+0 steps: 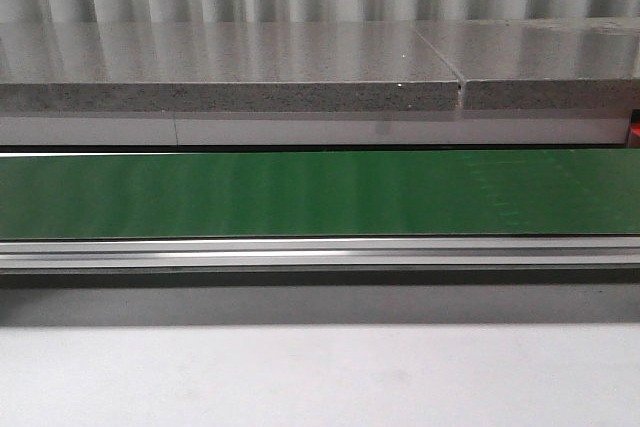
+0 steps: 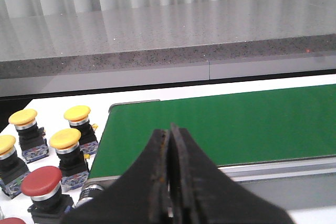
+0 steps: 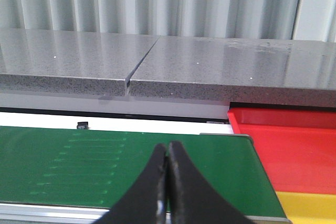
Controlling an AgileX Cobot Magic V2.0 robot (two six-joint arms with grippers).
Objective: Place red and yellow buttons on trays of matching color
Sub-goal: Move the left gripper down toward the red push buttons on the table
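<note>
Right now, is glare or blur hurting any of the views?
Front view: soft overall, pale sheen streaking the green belt. Left wrist view: yellow buttons sharp, shut left gripper slightly blurred. Right wrist view: clear, red tray evenly lit, reflections on the grey counter.

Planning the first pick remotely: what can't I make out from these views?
- Front view: green belt and just a sliver of the red tray; buttons, yellow tray and arms out of frame.
- Left wrist view: left gripper hides part of the green belt; one red button is cropped.
- Right wrist view: yellow tray cropped.
</note>
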